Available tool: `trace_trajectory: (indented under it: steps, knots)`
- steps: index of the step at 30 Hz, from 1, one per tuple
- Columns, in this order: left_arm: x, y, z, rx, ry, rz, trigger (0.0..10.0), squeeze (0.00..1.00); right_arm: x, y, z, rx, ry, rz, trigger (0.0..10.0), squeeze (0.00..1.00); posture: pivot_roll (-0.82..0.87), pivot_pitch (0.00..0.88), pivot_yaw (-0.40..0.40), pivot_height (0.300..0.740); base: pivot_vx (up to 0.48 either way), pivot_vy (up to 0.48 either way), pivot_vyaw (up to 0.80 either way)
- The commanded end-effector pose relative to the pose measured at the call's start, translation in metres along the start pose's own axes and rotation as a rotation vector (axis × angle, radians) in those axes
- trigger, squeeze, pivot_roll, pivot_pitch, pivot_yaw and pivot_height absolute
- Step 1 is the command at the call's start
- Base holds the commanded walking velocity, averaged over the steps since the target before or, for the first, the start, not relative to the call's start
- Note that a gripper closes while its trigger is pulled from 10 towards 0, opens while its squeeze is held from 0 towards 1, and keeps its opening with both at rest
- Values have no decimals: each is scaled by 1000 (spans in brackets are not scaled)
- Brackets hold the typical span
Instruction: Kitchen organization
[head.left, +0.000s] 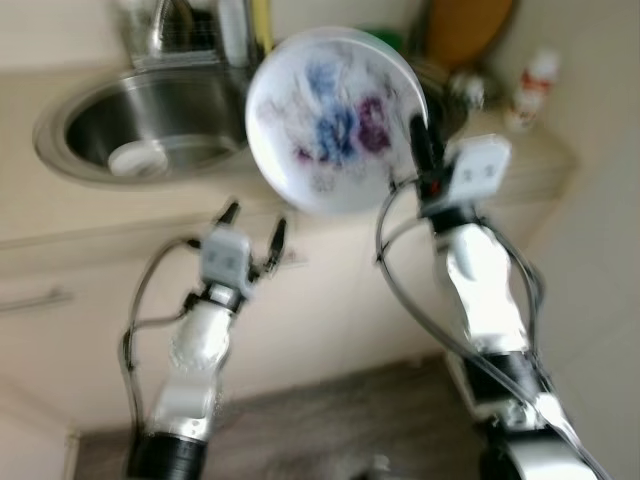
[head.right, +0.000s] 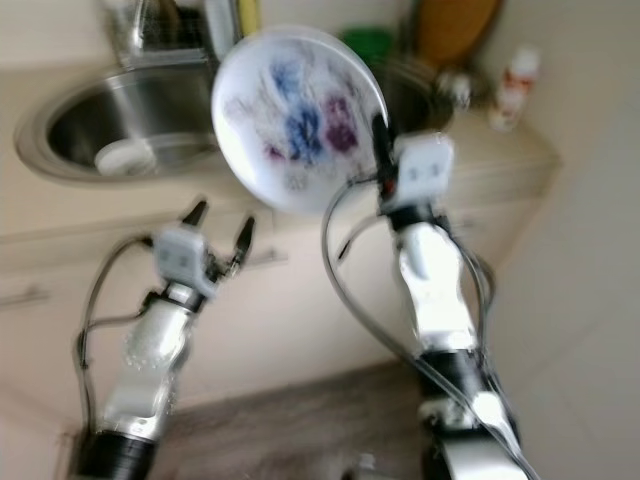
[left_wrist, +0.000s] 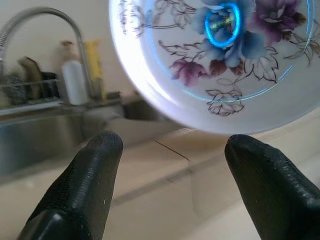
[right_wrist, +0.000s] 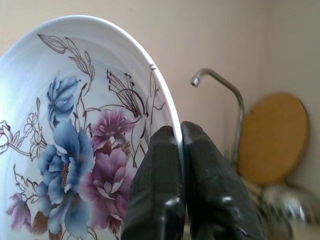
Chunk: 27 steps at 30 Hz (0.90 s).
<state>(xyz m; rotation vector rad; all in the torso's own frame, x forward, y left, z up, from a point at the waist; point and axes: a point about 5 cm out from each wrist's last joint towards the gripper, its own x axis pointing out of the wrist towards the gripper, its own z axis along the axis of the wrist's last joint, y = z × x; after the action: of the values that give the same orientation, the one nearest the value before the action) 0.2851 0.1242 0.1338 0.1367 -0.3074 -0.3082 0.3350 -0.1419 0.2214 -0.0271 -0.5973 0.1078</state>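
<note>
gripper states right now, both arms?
Left gripper: open, holding nothing, raised in front of the counter below the plate.
Right gripper: closed on the rim of the floral plate, held up on edge.

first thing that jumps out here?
The flowered plate, held up on edge above the counter, with the right gripper pinched on its rim. Left of it, the left gripper hangs open and empty in front of the counter edge. Behind, the steel sink holds a small white object.
</note>
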Motion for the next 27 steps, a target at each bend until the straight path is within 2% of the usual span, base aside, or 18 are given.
trace_trajectory:
  steps: [1, 14, 27]
  knots:
    - [-2, 8, 3, 18, -12, 15, 10000, 0, 8, 9, 16, 20, -88, 13, 0, 0, 10, 0, -63, 740, 326, 0, 788]
    - [0, 6, 5, 9, -28, 10, 10000, 0, 16, -6, 28, 38, -147, -97, 0, 0, 11, 0, -63, 740, 44, 0, 61]
    - [2, 7, 8, 6, -48, 10, 10000, 0, 15, -4, 24, 30, -136, -110, 0, 0, 13, 0, -60, 740, 42, 0, 0]
